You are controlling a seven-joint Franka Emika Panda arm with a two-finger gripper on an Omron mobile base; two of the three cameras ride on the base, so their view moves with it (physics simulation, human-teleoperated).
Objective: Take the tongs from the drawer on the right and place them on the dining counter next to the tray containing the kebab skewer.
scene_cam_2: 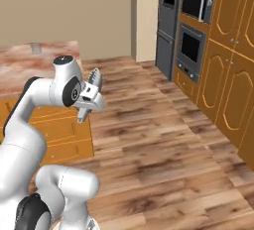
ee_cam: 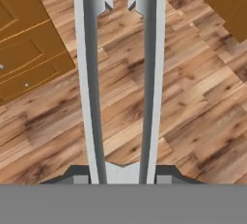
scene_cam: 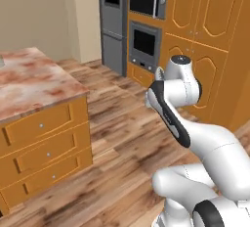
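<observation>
My gripper [ee_cam: 123,177] is shut on the tongs [ee_cam: 89,73], whose two slim grey arms run from between the finger tips up to toothed ends at the top of the hand view. In the right base view the gripper [scene_cam_2: 89,101] holds the tongs [scene_cam_2: 95,83] in the air above the wooden floor, just off the corner of the dining counter [scene_cam_2: 30,60]. The counter's marbled pink top [scene_cam: 34,79] fills the left of the left base view. Three stacked orange drawers [scene_cam: 41,123] in its end all stand shut. The tray is out of view.
Tall orange cabinets [scene_cam: 205,20] with a built-in oven [scene_cam: 144,42], a microwave [scene_cam: 146,1] and a grey fridge [scene_cam: 113,23] line the far wall. Bare wooden floor [scene_cam_2: 168,140] lies between them and the counter. A small grey object [scene_cam_2: 35,48] sits on the counter's far side.
</observation>
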